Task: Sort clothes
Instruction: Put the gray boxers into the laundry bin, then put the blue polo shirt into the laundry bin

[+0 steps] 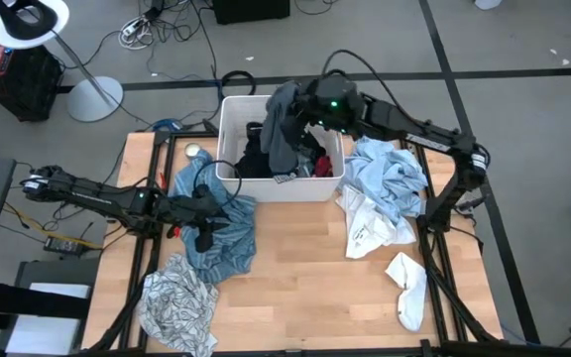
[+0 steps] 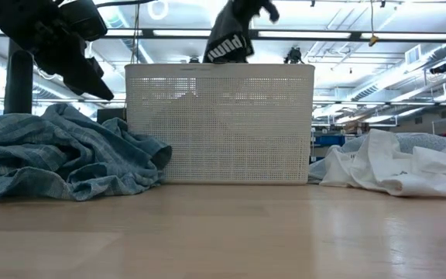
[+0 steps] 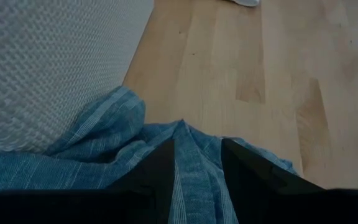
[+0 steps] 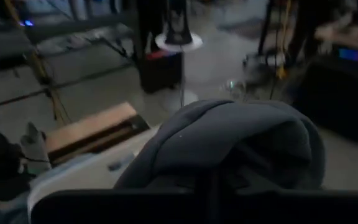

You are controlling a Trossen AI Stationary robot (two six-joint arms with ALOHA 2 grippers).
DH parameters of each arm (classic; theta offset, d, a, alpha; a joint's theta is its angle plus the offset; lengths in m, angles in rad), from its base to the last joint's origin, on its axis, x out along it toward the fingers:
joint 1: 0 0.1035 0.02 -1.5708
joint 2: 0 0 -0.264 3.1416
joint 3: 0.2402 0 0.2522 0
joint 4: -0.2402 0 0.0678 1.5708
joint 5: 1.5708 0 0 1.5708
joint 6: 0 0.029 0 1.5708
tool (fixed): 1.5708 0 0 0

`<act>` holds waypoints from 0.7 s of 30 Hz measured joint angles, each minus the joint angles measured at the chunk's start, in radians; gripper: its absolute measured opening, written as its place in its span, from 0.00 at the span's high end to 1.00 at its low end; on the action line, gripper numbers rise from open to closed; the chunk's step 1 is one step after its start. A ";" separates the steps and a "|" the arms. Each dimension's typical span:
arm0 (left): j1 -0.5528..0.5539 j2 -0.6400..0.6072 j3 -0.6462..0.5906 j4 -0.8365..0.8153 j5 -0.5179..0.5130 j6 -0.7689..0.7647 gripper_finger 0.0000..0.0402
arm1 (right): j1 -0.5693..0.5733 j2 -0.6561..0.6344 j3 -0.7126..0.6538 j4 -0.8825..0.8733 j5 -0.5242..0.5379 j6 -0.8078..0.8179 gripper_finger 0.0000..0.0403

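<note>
Your right pincer (image 1: 287, 111) clenched the soft grey Puma shorts (image 1: 284, 129) above the white plastic tub (image 1: 228, 139); limp and light, they were best pinched at a bunched fold. Left pincer (image 1: 206, 236) stood released.

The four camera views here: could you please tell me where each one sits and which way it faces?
High view: overhead, facing straight down on the table, both arms visible.
Low view: at tabletop height, facing level across at the white tub; an arm hangs above.
Left wrist view: on the left arm, facing past the left gripper onto the teal shirt.
Right wrist view: on the right arm, facing the grey shorts it holds.
Shared: high and low views both show the tub and shorts.
</note>
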 joint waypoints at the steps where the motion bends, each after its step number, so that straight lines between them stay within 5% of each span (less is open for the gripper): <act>1: 0.000 0.000 0.000 0.003 0.000 0.004 0.66 | -0.010 0.011 0.000 -0.023 -0.022 0.018 0.95; 9: 0.000 0.000 -0.001 0.124 0.000 0.028 0.66 | -0.035 0.117 0.000 -0.136 -0.093 0.087 0.86; 21: 0.000 0.000 -0.001 0.342 -0.001 0.031 0.66 | -0.041 0.148 0.000 -0.231 -0.151 0.103 0.60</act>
